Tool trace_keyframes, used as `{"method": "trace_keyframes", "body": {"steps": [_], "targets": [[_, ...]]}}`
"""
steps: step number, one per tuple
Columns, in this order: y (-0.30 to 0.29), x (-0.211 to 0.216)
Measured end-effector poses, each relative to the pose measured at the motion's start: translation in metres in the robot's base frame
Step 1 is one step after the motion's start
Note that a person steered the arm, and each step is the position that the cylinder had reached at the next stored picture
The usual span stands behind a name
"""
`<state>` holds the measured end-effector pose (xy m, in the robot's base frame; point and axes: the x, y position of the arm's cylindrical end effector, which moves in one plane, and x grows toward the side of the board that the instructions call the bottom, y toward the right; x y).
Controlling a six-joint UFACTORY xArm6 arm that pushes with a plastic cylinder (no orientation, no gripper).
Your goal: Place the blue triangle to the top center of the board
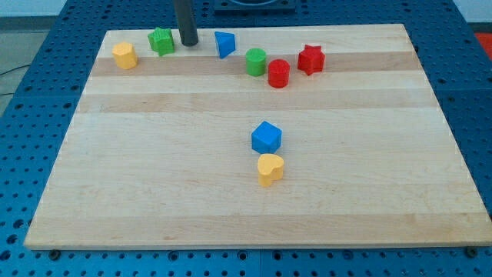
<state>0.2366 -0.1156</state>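
The blue triangle (224,44) lies near the top edge of the wooden board (154,154), a little left of the centre. My tip (187,43) rests on the board to the triangle's left, apart from it, between the triangle and a green star (161,41). The rod rises out of the view's top.
A yellow block (124,55) sits at the top left. A green cylinder (255,61), a red cylinder (278,73) and a red star (310,59) stand in a row right of the triangle. A blue cube (267,138) and a yellow heart (270,168) lie mid-board.
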Motion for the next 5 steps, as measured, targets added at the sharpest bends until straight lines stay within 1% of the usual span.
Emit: {"method": "trace_keyframes", "body": {"steps": [1, 2, 3, 4, 5], "targets": [[0.011, -0.009], [0.014, 0.007], [0.058, 0.009], [0.069, -0.002], [0.067, -0.018]]}}
